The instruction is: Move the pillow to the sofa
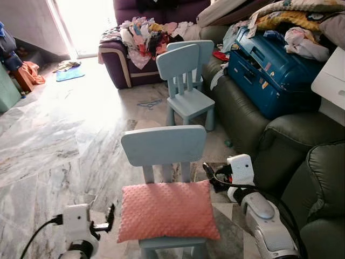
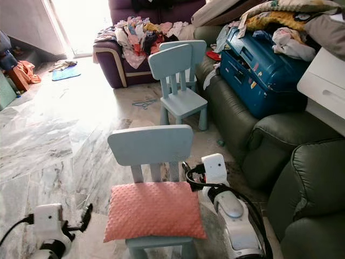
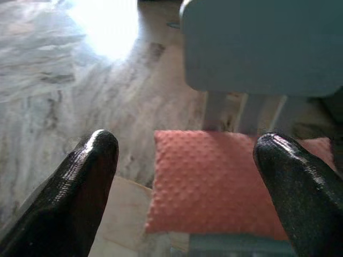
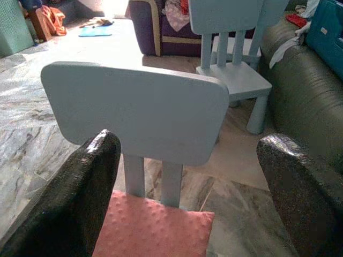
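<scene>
Left gripper (image 1: 110, 216) low at near left, just beside pillow's left edge, not touching; jaws released, spread wide in left wrist view with pillow between them. Right gripper (image 1: 209, 171) at near right, close to pillow's far right corner and chair back, apart from both; jaws released, spread wide in right wrist view. Pink pillow (image 1: 167, 210), dotted texture, flat on seat of nearest light blue chair (image 1: 164, 144), covering nearly whole seat. Marble floor (image 1: 64, 140) under and around, glare toward window. Dark green sofa (image 1: 242, 118) along right, near chair. Second light blue chair (image 1: 183, 81) farther back, beside sofa's front, another chair back just behind. Blue suitcase (image 1: 272, 73) on sofa with clothes and blankets heaped above. Purple sofa (image 1: 126, 65) at far end, piled with clothes.
</scene>
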`<state>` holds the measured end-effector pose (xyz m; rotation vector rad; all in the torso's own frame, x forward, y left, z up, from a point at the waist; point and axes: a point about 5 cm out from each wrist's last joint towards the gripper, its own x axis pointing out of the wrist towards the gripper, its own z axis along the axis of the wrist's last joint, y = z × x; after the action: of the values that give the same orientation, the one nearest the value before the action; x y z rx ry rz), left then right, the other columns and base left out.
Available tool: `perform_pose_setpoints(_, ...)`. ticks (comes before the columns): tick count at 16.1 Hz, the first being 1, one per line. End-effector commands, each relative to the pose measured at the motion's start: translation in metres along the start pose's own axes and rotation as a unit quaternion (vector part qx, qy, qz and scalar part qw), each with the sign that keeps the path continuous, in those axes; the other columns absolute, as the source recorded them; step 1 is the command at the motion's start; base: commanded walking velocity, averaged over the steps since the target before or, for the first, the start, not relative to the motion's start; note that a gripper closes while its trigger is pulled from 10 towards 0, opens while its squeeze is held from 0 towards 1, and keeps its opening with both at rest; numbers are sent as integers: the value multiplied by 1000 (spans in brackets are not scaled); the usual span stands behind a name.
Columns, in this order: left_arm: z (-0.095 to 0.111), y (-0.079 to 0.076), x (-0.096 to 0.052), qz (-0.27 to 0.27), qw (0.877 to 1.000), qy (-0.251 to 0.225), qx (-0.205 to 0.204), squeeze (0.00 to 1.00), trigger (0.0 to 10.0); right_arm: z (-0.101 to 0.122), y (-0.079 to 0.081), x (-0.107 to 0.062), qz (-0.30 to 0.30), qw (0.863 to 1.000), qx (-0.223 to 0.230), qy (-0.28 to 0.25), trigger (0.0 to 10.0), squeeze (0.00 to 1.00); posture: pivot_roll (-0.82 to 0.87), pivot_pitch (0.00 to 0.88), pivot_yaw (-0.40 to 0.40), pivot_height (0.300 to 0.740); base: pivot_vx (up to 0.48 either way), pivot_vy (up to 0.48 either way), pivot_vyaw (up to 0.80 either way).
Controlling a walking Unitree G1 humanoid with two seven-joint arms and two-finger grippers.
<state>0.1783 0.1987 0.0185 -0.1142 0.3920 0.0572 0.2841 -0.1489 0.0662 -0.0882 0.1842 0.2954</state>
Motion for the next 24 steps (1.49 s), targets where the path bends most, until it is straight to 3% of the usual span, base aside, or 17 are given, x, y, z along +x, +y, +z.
perform_pose_setpoints(1, 6, 1, 0, -4, 1000, -7, 13, 0, 10000, 7, 2, 1, 6, 1000, 2, -13, 10000, 0, -127, 24, 73, 740, 0, 0, 0)
perform_pose_setpoints(10, 7, 2, 2, -8, 1000, -8, 12, 0, 10000, 7, 6, 0, 15, 1000, 0, -10, 10000, 0, -130, 28, 75, 740, 0, 0, 0)
perform_pose_setpoints(15, 7, 1, 2, -9, 1000, -7, 12, 0, 10000, 7, 9, 0, 19, 1000, -1, -11, 10000, 0, -132, 30, 77, 695, 0, 0, 0)
perform_pose_setpoints(24, 8, 0, 4, -10, 1000, -7, 12, 0, 10000, 9, 10, 0, 22, 1000, -5, -12, 10000, 0, -135, 32, 76, 571, 0, 0, 0)
